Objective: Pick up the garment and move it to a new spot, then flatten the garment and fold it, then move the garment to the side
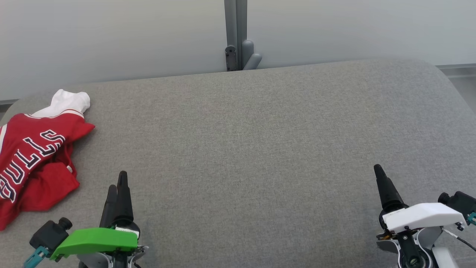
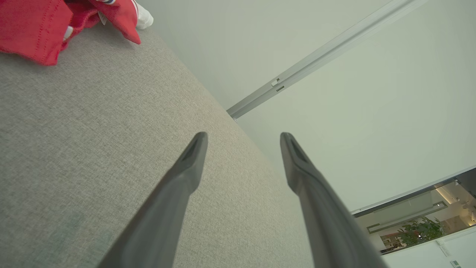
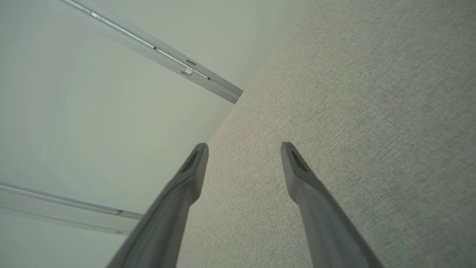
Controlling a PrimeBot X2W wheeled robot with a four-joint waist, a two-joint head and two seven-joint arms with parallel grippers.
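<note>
1. Here is the garment [image 1: 33,156], a red jersey with dark lettering and a bit of white cloth at its far end. It lies bunched and rumpled at the far left edge of the grey table [image 1: 260,141].
2. The left gripper [image 1: 117,180] hovers low over the table's near left corner, just beside the garment's near hem and not touching it. The left wrist view shows its two dark fingers spread apart with nothing between them, and the red cloth sits off in the top corner of that view.
3. Over to the right gripper [image 1: 379,171], at the table's near right corner and well apart from the garment. The right wrist view shows its fingers apart too, with bare grey fabric below and nothing held.
4. On progress, I'd say almost none of the job is done. The garment looks crumpled, with no flat panels and no clean fold lines, so the pickup hasn't happened yet.
5. That leaves the lot:
   - grab the jersey and carry it to the open middle of the table;
   - spread it flat and fold it;
   - slide the folded bundle off to one side of the table.
6. The left gripper looks best placed to make the opening grab.
</note>
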